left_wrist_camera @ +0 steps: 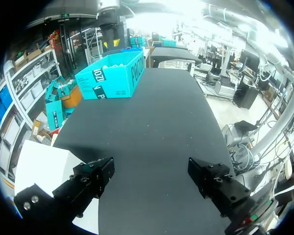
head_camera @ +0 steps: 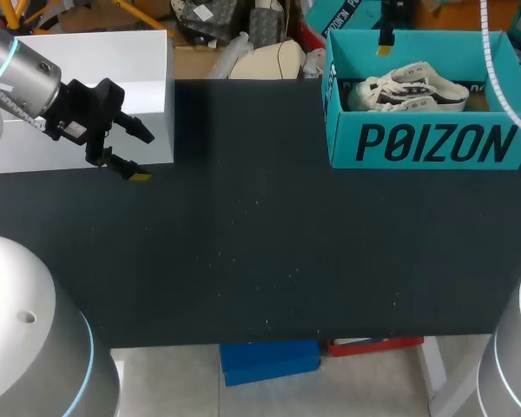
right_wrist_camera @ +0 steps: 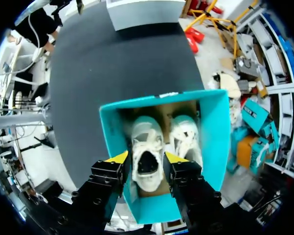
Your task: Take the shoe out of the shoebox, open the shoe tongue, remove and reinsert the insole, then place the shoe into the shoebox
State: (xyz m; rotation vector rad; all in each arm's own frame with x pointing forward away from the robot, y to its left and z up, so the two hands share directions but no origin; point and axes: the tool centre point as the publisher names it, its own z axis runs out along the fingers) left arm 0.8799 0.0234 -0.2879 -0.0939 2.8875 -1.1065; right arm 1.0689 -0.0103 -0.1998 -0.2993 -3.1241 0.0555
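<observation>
A teal shoebox (head_camera: 425, 143) stands open at the table's back right, and a pair of white sneakers (head_camera: 408, 89) with dark stripes lies in it. My right gripper (right_wrist_camera: 147, 157) hangs above the box, looking straight down into it. Its yellow-tipped fingers are apart, and the nearer shoe (right_wrist_camera: 147, 142) shows in the gap between them, mouth upward. The other shoe (right_wrist_camera: 186, 137) lies beside it. I see no finger touching a shoe. My left gripper (head_camera: 143, 154) hovers wide open and empty over the table's back left, far from the box (left_wrist_camera: 110, 78).
A white box (head_camera: 87, 95) stands at the back left, just behind and beside my left gripper. Between the two boxes lies the black tabletop (head_camera: 260, 243). A white cable (head_camera: 504, 87) of my right arm hangs over the shoebox's right end.
</observation>
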